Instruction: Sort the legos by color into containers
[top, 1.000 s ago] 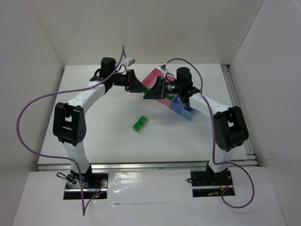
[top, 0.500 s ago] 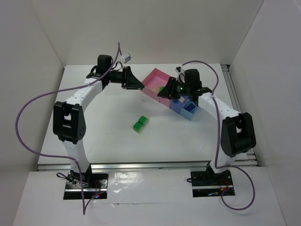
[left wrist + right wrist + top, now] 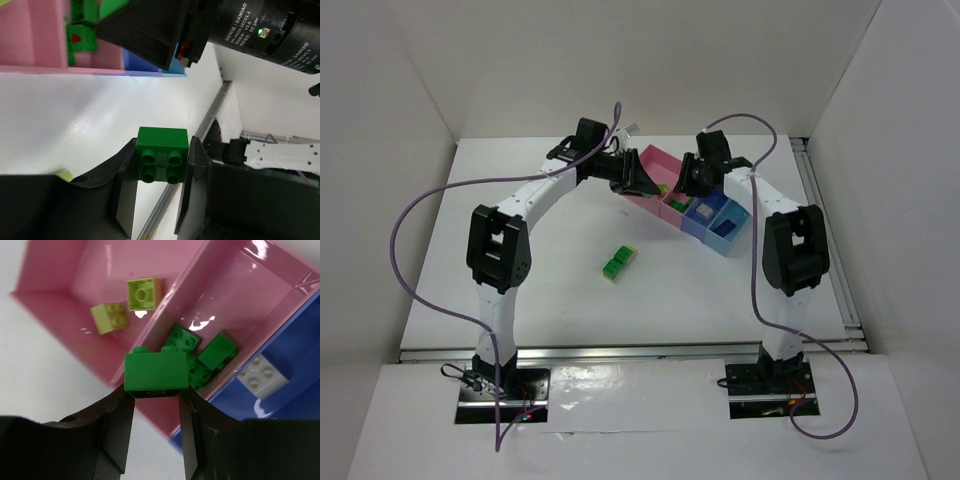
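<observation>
Greens go together, so we hold brick (image 3: 156, 371) pinched in R gripper (image 3: 156, 392) over smaller pink tray (image 3: 245, 295) w/ matching legos (image 3: 212, 354); L gripper (image 3: 162, 162) pinches second brick (image 3: 162, 150) nearby.

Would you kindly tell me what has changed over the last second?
The left gripper, shut on a green brick, swung right toward the pink trays. The right gripper, holding another green brick, shifted right over them. The tray row and the loose green bricks on the table stayed put.
</observation>
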Robot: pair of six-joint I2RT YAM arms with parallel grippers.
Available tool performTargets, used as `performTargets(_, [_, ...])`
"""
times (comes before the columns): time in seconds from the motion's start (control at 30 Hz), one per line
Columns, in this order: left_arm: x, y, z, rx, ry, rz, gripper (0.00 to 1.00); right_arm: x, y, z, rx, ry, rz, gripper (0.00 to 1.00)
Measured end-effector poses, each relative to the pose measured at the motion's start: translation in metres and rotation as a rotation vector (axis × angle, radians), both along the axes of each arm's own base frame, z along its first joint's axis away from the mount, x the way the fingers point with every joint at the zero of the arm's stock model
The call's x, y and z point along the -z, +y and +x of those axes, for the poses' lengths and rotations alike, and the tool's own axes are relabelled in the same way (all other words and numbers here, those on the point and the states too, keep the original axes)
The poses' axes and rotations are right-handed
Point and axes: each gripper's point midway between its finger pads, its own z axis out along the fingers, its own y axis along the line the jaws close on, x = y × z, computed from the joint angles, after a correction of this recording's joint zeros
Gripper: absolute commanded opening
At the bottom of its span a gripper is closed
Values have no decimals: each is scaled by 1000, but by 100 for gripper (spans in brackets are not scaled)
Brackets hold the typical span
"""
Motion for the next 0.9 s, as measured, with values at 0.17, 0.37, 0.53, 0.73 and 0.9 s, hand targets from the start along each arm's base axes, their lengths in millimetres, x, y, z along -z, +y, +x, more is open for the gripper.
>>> performTargets(0.17, [13,5,8,-44,30,58,0,31,-12,6,22,60,-75,70])
performTargets(0.37, [18,4,23,-64,13,91,0,21,-27,13,43,30,-111,75])
performTargets(0.53, [25,-14,38,-67,-10,109,0,-11,-57,11,119,-32,-143,72])
performTargets(0.73, [44,-57,54,-70,-28,127,18,-87,-105,-25,251,-179,-164,71])
performTargets(0.9, [67,-86,54,-62,-4,121,54,-144,-132,-53,335,-303,-159,71])
